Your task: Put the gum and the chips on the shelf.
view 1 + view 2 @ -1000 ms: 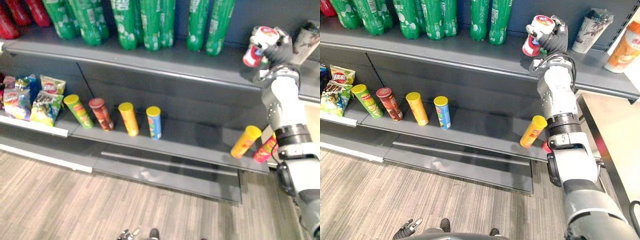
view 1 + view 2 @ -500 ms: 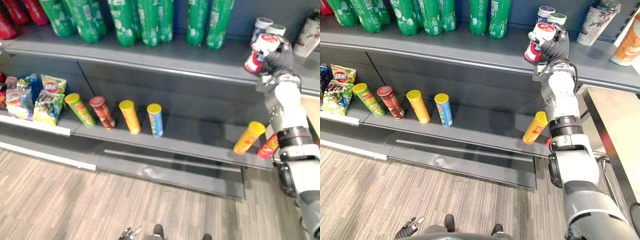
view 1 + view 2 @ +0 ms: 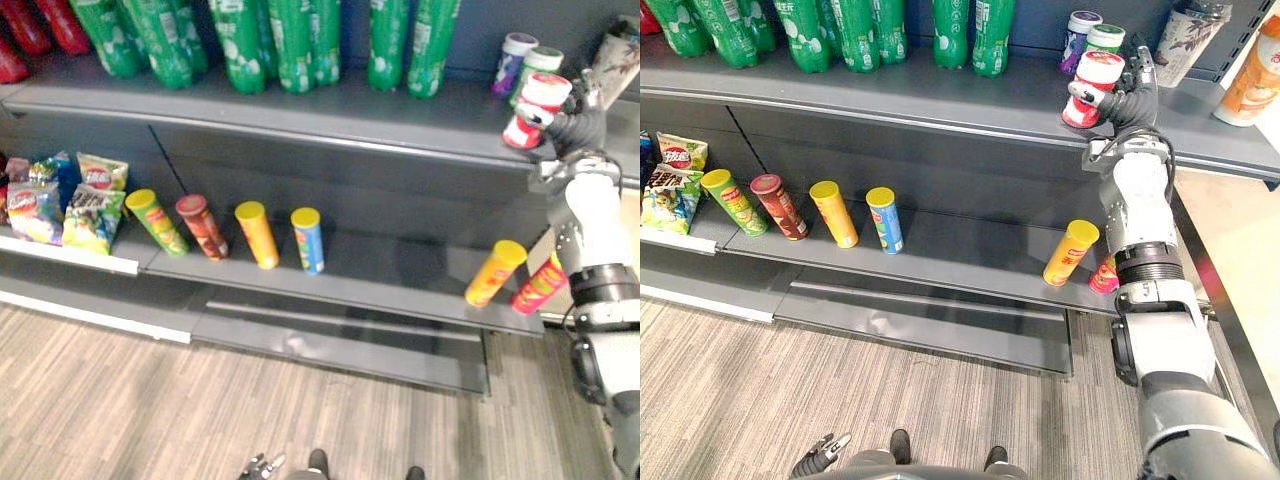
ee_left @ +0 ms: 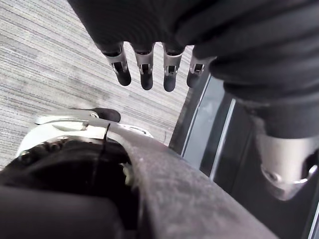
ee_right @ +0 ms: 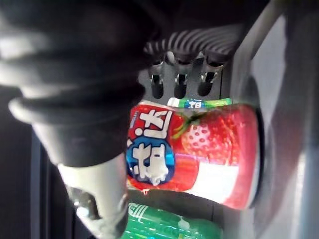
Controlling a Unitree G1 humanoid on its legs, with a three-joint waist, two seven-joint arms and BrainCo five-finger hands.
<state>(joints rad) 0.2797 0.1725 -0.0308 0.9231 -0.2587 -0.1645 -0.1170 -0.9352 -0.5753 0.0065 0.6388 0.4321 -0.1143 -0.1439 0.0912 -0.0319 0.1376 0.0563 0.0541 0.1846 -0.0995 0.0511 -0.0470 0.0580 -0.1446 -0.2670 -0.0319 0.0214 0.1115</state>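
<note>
Left hand (image 4: 146,74) noted hanging slack over the floor. The red gum canister (image 3: 1095,88), let go by the right hand (image 3: 1132,100), has been brought down onto the upper shelf (image 3: 940,95), just before the green canister (image 3: 1103,40). Set-down is judged done; right hand still opening.

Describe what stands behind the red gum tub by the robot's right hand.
On the dark grey upper shelf stand a purple tub and a green-lidded tub. The red gum tub, standing by the open right hand, covers the green one's base.

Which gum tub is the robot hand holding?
None now; the right robot hand has let go of the red tub; the purple tub and green tub stand on the shelf behind.
</note>
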